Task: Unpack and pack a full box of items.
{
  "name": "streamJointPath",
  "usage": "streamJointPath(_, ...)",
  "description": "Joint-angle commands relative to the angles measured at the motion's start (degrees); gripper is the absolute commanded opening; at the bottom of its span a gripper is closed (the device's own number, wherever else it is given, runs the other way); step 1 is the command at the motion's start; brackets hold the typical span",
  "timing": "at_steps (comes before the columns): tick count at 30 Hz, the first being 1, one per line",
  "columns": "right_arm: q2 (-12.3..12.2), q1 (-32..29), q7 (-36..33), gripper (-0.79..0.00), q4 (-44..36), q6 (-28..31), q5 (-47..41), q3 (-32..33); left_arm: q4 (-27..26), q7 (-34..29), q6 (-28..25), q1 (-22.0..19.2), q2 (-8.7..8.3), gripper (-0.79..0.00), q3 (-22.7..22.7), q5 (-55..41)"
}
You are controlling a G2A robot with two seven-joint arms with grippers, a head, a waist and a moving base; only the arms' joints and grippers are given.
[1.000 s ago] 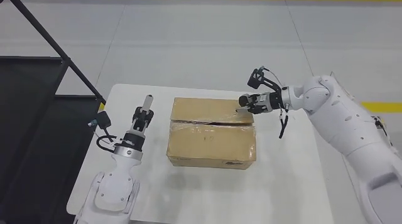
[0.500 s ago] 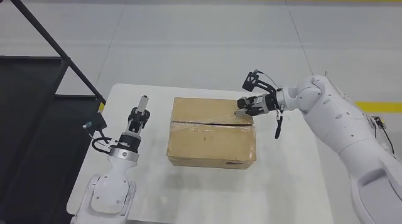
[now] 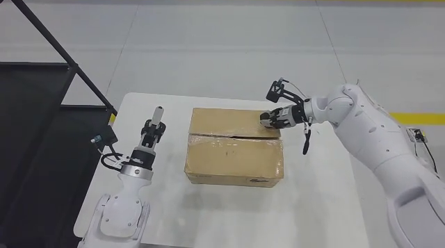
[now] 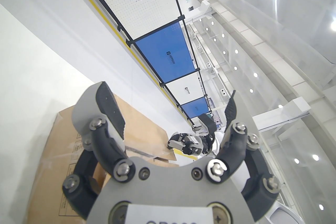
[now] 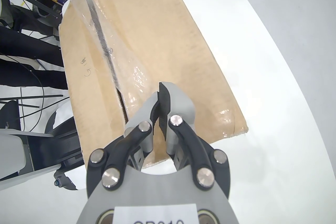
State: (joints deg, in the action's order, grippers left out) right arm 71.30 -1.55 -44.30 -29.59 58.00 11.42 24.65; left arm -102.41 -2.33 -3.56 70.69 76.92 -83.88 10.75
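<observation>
Far left, beside the bench point(image 3: 316, 199), a black framed panel point(image 3: 31, 144). On the bench's left part, well apart from the cardboard, the left pincer point(image 3: 159, 114): fingers spread wide, aimed up and away from the robot. Same spread plain in the left wrist view point(image 4: 168, 93).

At mid-bench, the box point(image 3: 233, 152): brown cardboard, lying flat, both top flaps down, clear tape point(image 5: 105, 46) along the lengthwise seam. Toward the right end of that seam, a dark gap between the two flaps, with the near flap's edge slightly sunken there.

Over the far flap at the box's right end, the right pincer point(image 3: 268, 119): pads pressed together, just beside the gap. From the right wrist view point(image 5: 161, 93), fingers tight against each other above the taped cardboard. Cannot tell whether touching the flap or pinching any tape.
</observation>
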Motion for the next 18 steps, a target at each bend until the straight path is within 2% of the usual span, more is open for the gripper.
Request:
streamJointPath(1, -0.5, -0.3, 0.7, -0.785, -1.3, 0.0, -0.9, 0.5, 0.0, -0.1, 0.0, 0.0, 0.0, 0.0, 0.1, 0.1)
streamJointPath(6, -3.1, -1.6, 1.5, -0.785, -5.7, 0.0, -3.5, 2.3, 0.0, -0.1, 0.0, 0.1, 0.03, 0.0, 0.2, 0.2)
streamJointPath(14, -8.0, -5.0, -1.4, -0.785, -13.8, 0.0, -6.6, 5.4, 0.2, -0.8, 0.2, -0.2, 0.06, 0.0, 0.7, 0.5)
streamJointPath(15, -8.4, -5.4, -1.3, -0.619, -14.4, 0.0, -7.4, 5.8, 0.2, -0.9, 0.2, -0.3, 0.06, 0.0, 0.7, 0.5)
streamJointPath(18, -9.6, -6.9, -2.0, -0.44, -12.7, 0.0, -12.3, 7.1, 0.3, -1.0, 0.3, -0.3, 0.05, 0.0, 0.8, 0.7)
